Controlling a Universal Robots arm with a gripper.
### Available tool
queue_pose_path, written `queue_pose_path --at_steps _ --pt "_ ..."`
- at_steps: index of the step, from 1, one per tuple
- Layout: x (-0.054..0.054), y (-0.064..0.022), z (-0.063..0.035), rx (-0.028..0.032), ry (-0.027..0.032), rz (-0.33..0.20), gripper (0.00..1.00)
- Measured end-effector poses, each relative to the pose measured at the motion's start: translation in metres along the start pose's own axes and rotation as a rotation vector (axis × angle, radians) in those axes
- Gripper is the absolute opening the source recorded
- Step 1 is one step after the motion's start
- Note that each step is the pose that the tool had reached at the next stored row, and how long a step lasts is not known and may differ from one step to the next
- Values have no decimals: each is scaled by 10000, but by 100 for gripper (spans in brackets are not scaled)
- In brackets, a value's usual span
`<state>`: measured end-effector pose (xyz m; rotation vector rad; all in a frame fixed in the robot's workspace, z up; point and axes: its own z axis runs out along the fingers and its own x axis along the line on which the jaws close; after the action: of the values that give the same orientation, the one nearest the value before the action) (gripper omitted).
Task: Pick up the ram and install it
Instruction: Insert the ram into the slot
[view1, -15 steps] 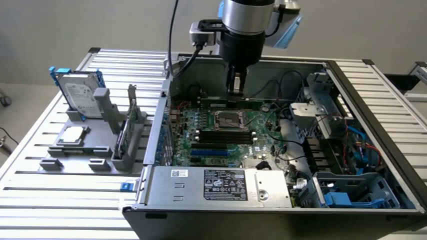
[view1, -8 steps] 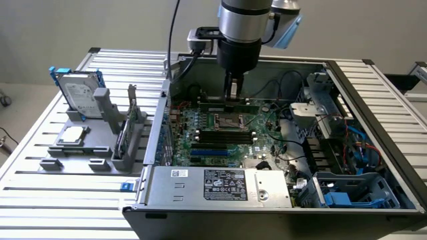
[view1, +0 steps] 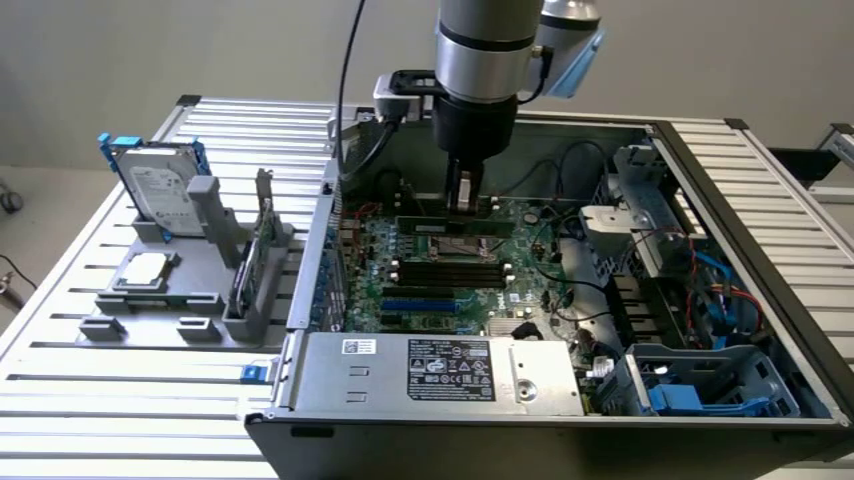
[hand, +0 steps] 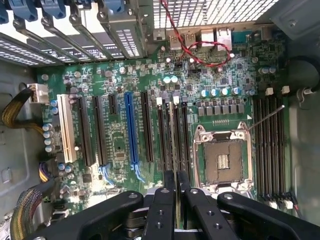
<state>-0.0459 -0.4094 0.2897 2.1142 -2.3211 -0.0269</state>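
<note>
My gripper (view1: 463, 205) (hand: 177, 176) hangs inside the open computer case (view1: 787, 300), fingers pinching the ram (view1: 454, 226) (hand: 175, 145) at the middle of its upper edge. The green stick lies level right beneath my fingertips, its ends reaching out to either side, over the motherboard (hand: 125, 75). From my wrist I see it edge-on, lined up along the black slots (hand: 161, 135) beside the processor socket (hand: 220, 160). Whether it touches a slot I cannot tell.
</note>
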Motion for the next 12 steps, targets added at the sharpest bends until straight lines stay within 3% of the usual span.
queue_pose_path --at_steps 12 --pt "18 -22 218 0 -2 -44 14"
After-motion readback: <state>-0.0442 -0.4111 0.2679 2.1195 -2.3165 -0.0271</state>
